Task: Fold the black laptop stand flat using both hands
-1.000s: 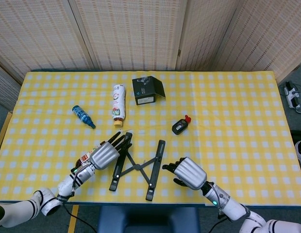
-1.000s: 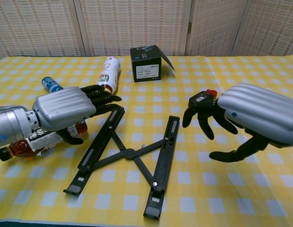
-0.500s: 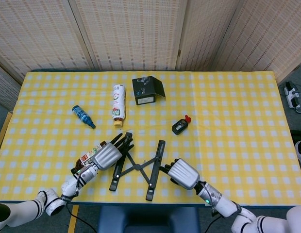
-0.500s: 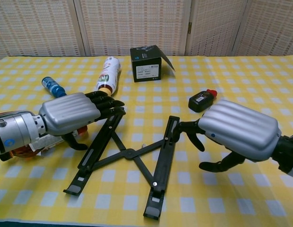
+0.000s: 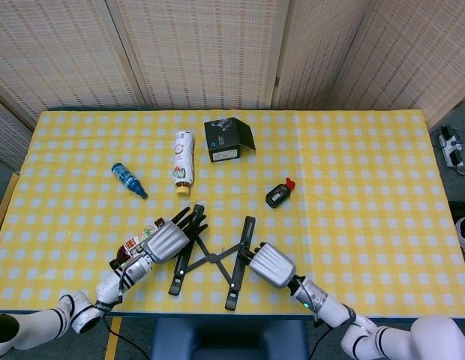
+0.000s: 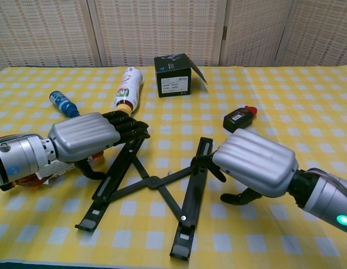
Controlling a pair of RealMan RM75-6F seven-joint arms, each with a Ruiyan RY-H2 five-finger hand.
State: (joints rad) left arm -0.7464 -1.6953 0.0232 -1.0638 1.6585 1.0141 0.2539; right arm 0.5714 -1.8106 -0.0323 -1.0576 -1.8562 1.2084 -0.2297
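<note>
The black laptop stand [image 5: 214, 257] [image 6: 156, 182] lies spread in an X on the yellow checked cloth near the table's front edge. My left hand [image 5: 166, 238] [image 6: 89, 134] lies over the far end of its left rail, fingers stretched across the rail's top, thumb down on the left side. From the right, my right hand [image 5: 271, 264] [image 6: 254, 162] comes against the right rail. Its fingers reach over the rail's top to its inner edge and the hand's thumb rests on the cloth. Neither hand plainly grips a rail.
A brown bottle [image 5: 135, 244] [image 6: 28, 174] lies under my left forearm. Farther back lie a white bottle [image 5: 183, 161] [image 6: 127, 89], a small blue bottle [image 5: 129, 179] [image 6: 64, 103], a black box [image 5: 227, 139] [image 6: 173, 74] and a small black device with a red cap [image 5: 279, 194] [image 6: 239, 118].
My right hand has moved left and lower, from clear of the stand until its fingers meet the right rail. The left hand has settled slightly further onto the left rail.
</note>
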